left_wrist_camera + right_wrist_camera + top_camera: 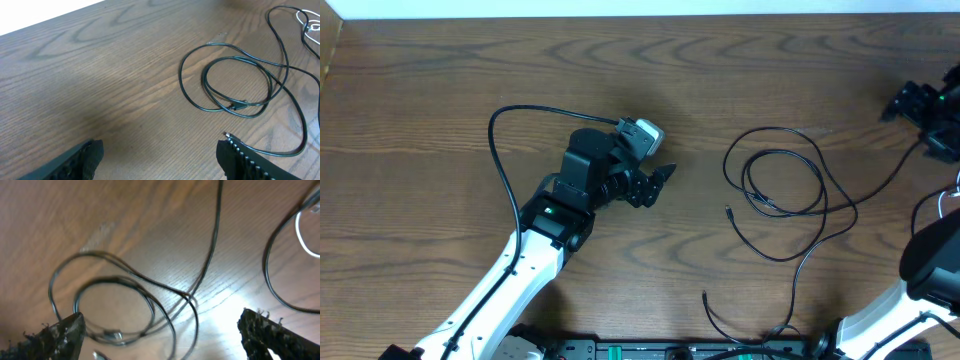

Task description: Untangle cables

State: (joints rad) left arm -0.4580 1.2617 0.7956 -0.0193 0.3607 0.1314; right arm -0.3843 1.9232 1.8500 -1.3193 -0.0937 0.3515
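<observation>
Nearest the overhead lens rises the left arm (550,215), well to the left of the black coil (819,190), and its left gripper (656,183) points toward that coil with the fingers spread and nothing between them. The coil lies flat on the wooden table (440,80) as two overlapping loops, with a loose plug end (728,211) just left of it. A second black cord (720,322) lies nearer the table's front edge than the coil. A white cord (950,200) shows right of the coil at the frame edge. The right gripper (898,103) sits up and to the right of the coil, too dark and small there to read its jaws. From the left wrist, the left gripper (160,160) stands wide open over bare wood, and the black coil (235,106) lies ahead and to the right of it, apart from both fingers (245,160). The white cord (310,22) lies beyond the coil in the top corner. From the right wrist, blurred, the right gripper (165,340) is also wide open and holds nothing. The black coil (107,280) lies just beyond its left-hand finger (60,335), but they do not touch. The white cord (300,235) curves well right of the coil.
</observation>
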